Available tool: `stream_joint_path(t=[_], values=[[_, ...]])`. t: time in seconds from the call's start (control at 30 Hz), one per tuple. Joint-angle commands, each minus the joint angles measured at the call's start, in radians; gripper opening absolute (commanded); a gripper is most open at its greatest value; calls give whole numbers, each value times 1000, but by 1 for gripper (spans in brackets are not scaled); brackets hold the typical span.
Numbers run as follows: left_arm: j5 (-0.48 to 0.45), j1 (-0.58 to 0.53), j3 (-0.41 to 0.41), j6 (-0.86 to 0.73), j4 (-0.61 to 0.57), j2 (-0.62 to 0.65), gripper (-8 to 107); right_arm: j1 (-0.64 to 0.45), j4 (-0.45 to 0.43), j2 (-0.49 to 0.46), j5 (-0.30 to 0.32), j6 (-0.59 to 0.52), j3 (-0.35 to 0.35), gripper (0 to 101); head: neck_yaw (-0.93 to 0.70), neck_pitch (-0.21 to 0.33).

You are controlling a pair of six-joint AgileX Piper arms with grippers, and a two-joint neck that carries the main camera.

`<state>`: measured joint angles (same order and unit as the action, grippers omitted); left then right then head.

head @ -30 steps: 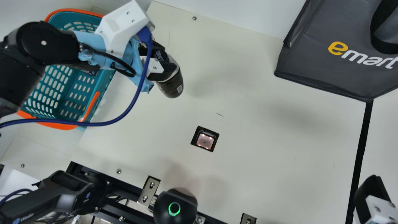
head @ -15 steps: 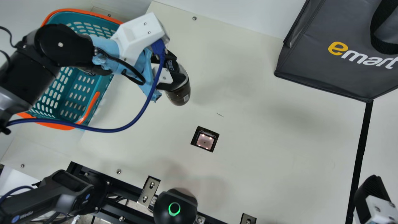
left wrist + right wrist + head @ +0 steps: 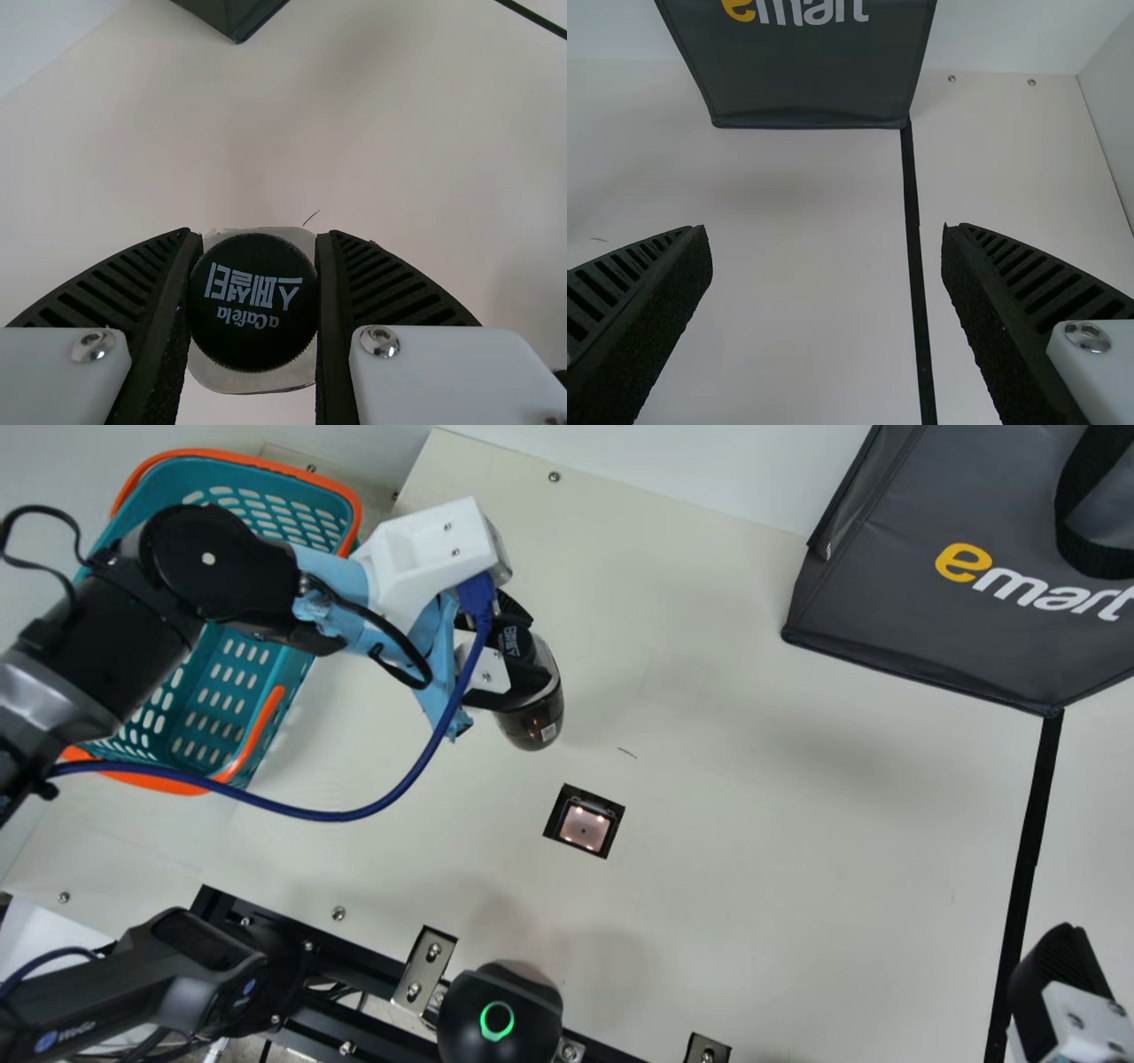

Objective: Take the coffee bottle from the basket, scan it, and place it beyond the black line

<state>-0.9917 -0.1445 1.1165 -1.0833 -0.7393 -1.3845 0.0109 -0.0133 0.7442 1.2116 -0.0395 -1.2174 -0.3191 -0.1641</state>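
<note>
My left claw is gripping the coffee bottle near its top, and I am holding it over the bench, between the basket and the glowing square. My right claw is sitting wide open near the black line.
</note>
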Motion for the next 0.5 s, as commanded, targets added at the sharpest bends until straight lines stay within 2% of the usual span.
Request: stream_joint_path(t=[0.0, 0.47], values=[[-3, 2, -5, -27, -12, -7, 10, 0, 0, 0, 0, 0, 0, 91, -2, 26], [30, -9, -54, -156, -70, -56, 10, 0, 0, 0, 0, 0, 0, 91, -2, 26]])
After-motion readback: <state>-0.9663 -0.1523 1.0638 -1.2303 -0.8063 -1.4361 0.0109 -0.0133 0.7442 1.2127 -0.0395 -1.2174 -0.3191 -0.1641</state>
